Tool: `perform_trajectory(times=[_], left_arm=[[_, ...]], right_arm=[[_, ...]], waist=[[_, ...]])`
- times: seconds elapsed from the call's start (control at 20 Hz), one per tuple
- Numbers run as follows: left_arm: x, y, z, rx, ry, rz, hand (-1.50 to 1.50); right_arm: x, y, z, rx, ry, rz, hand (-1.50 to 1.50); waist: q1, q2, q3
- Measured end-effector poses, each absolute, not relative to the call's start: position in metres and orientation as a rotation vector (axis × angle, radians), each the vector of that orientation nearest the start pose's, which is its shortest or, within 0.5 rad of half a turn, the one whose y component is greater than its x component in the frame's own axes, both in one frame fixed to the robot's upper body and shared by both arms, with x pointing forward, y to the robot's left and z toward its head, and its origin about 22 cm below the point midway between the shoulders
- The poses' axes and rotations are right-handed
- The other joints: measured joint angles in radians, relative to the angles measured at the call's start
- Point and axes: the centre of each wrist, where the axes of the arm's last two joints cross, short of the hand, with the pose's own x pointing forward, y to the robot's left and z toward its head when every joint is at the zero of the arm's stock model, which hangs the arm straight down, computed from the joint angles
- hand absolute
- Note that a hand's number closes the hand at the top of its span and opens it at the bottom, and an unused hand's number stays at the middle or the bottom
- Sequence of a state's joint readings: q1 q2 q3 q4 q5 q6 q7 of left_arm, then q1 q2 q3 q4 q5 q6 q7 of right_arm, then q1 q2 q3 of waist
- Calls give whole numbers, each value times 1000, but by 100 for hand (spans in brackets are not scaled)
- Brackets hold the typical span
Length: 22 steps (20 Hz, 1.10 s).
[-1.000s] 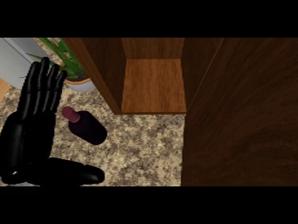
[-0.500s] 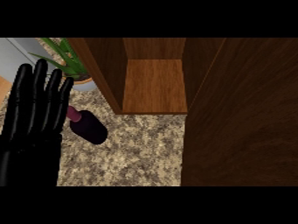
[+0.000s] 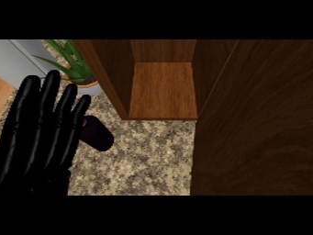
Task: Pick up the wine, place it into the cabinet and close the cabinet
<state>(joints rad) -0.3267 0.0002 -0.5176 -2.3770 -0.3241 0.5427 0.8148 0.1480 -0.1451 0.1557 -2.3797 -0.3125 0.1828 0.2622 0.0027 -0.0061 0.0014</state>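
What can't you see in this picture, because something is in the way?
- Head view: the left hand, fingers straight, covers part of the wine bottle; its neck and top are hidden.
- The potted plant is partly behind the cabinet wall.
- The cabinet door blocks the counter beyond it.
- The right hand is not in view.

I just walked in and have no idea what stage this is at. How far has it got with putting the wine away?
Nothing is finished yet. The wine bottle lies on the speckled counter, outside the cabinet, whose shelf is bare and whose door stands open. In hand: the left hand, fingers straight, is over the bottle, partly hiding it, not curled round it. Left: grasping, placing it on the shelf, shutting the door.
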Motion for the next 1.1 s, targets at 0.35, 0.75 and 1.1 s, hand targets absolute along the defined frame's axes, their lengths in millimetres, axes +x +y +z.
perform_trajectory(times=[0.35,0.75,1.1], left_arm=[[153,113,232,-226,-1865,50,-150],[155,114,242,-152,-1878,31,-150],[158,117,250,-86,-1895,2,-150]], right_arm=[[155,-213,161,467,-1914,267,-150],[155,-209,165,470,-1915,269,-150],[158,-207,170,455,-1923,268,-150]], waist=[[5,-3,0],[11,-6,0],[11,-6,0]])
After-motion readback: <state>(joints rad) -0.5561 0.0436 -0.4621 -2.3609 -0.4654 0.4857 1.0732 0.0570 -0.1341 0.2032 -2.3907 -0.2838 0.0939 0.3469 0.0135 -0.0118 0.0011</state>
